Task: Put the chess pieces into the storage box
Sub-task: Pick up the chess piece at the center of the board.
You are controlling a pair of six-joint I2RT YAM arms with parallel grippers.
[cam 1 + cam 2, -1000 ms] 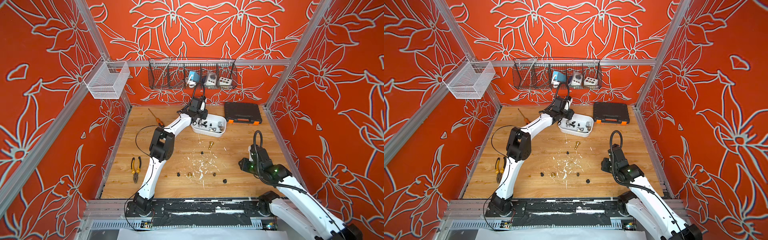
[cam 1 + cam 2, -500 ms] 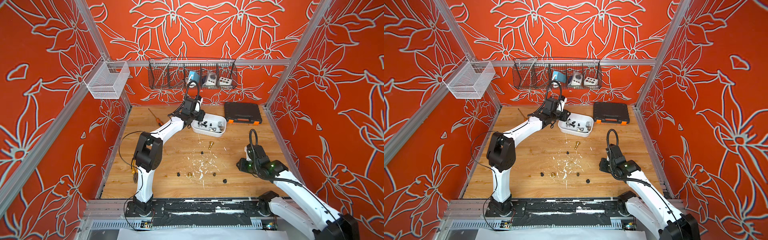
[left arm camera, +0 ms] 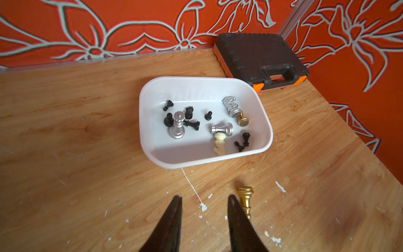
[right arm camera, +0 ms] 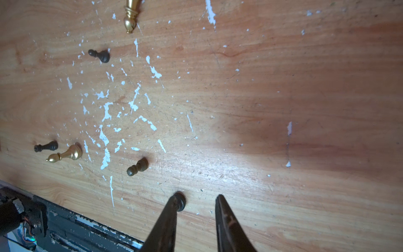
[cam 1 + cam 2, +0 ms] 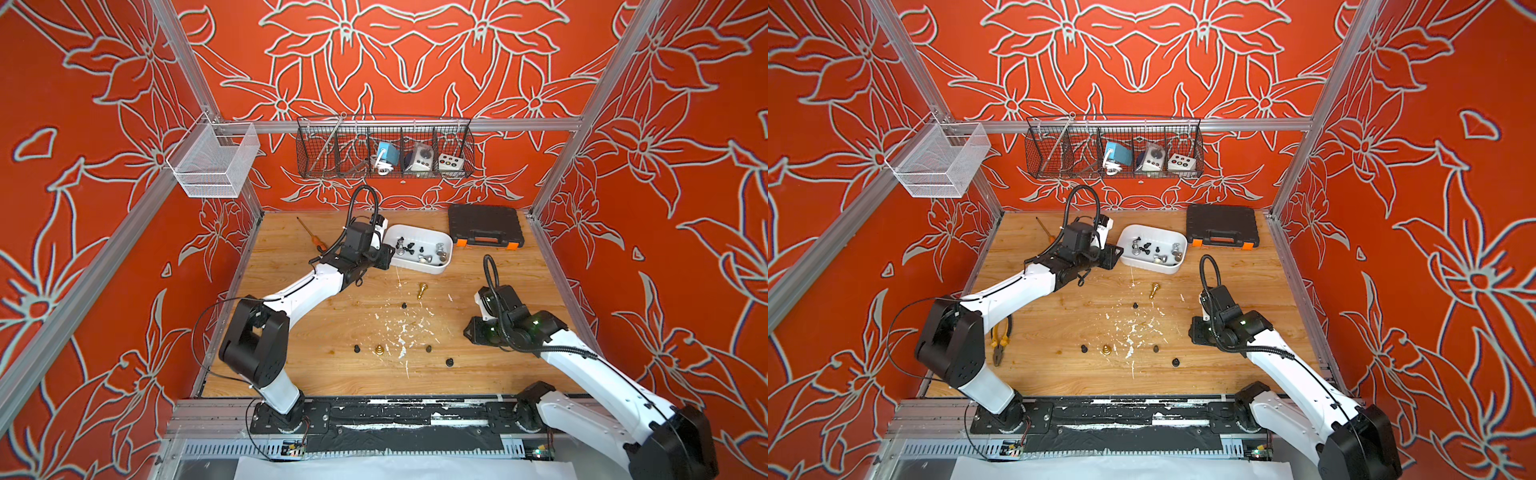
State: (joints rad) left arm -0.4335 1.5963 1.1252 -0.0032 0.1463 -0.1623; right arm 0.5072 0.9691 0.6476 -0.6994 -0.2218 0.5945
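The white storage box (image 3: 207,161) holds several chess pieces: black pawns, silver ones (image 3: 177,127) and a cream one. It lies at the back (image 5: 415,228). My left gripper (image 3: 205,199) hovers open and empty beside the box's left end (image 5: 382,257). A toppled gold piece (image 3: 245,197) lies just outside one finger. Several pieces stay on the wood: that gold one (image 5: 422,290), black pawns (image 5: 404,306) (image 5: 356,349) (image 5: 428,349) and a gold pawn (image 5: 379,350). My right gripper (image 4: 197,197) is open low over the table. A black pawn (image 4: 181,202) stands partly behind one finger, at the gap's edge.
A black toolcase (image 5: 484,226) with orange latches lies right of the box. An orange-handled screwdriver (image 5: 309,235) is at the back left and pliers (image 5: 1000,338) lie by the left arm. White paint flecks (image 5: 399,328) mark the middle. Wire baskets (image 5: 384,149) hang on the back wall.
My left gripper has drawn back from over the box, leftward and nearer, with its elbow swinging left. The right gripper has shifted slightly left toward the front pawn and its jaws have narrowed a little.
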